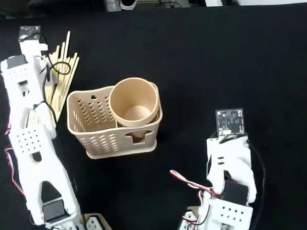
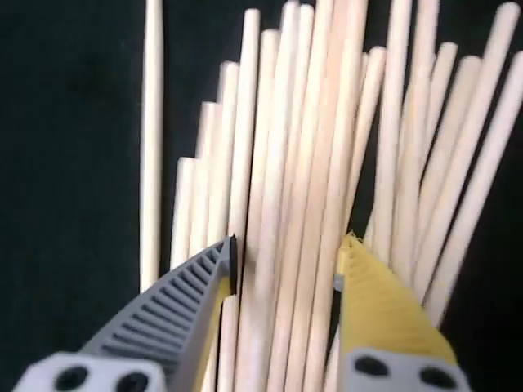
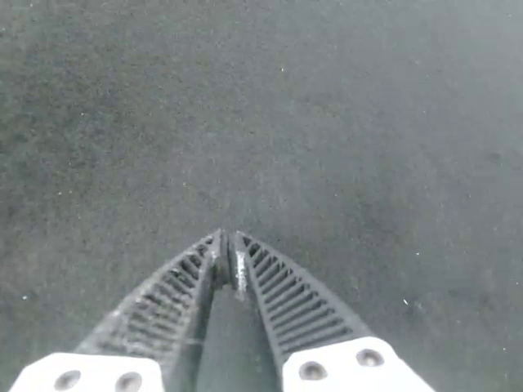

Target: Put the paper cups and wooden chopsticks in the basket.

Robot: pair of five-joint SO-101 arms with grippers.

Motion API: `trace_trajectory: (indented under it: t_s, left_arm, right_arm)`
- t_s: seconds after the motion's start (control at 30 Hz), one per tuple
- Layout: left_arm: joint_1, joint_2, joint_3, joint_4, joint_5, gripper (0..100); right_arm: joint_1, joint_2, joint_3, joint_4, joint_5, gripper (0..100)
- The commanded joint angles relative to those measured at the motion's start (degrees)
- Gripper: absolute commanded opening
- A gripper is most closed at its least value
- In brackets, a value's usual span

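A pile of wooden chopsticks [image 1: 63, 65] lies fanned out on the black table at the far left. My left gripper [image 2: 290, 257] is open right over the pile, with several chopsticks [image 2: 294, 163] lying between its two fingertips. The beige slotted basket [image 1: 96, 140] stands mid-table and holds a paper cup [image 1: 135, 103] upright in its right half. Over bare black cloth, my right gripper [image 3: 227, 261] is shut with nothing in it. Its arm [image 1: 229, 162] sits at the near right, apart from the basket.
The left arm [image 1: 29, 130] stretches along the table's left side, close to the basket's left wall. One chopstick [image 2: 151, 139] lies a little apart from the pile. Bare black cloth spreads right of the basket and behind it.
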Motion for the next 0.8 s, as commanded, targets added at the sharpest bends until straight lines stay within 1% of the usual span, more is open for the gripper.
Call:
trace_trajectory:
  t_s: [0.0, 0.1, 0.13, 0.17, 0.3, 0.43, 0.63, 0.7, 0.77]
  left_arm:
    - [0.48, 12.92, -21.76, 6.15, 0.44, 20]
    - [0.4, 19.87, -31.69, 10.2, 0.44, 11]
    - [0.31, 21.27, -33.63, 11.43, 0.44, 7]
    - [0.31, 21.8, -33.01, 11.87, 0.44, 3]
    - [0.22, 20.84, -32.57, 14.07, 0.44, 4]
    - [0.66, 19.16, -32.84, 18.99, 0.44, 3]
    - [1.54, 10.55, -33.1, 26.46, 0.7, 3]
    - [1.19, 6.59, -32.92, 26.99, 0.97, 3]
    - [0.48, 3.08, -32.84, 27.08, 2.73, 3]
  right_arm:
    - [-0.53, -2.24, -0.13, 0.18, 0.26, 1.1]
    - [-0.53, -2.24, -0.13, 0.62, 0.18, 1.1]
    - [-0.53, -2.24, -0.13, 0.88, 0.26, 1.1]
    - [-0.62, -2.24, -0.13, 0.97, 0.26, 1.1]
    - [-0.62, -2.24, -0.13, 1.05, 0.26, 1.1]
    - [-0.44, -2.24, -0.13, 1.32, 0.44, 1.1]
    - [-0.53, -2.33, -0.13, 1.23, 0.53, 1.1]
    - [-0.62, -2.33, -0.13, 1.23, 0.53, 1.1]
    - [-0.62, -2.33, -0.13, 1.23, 0.53, 1.1]
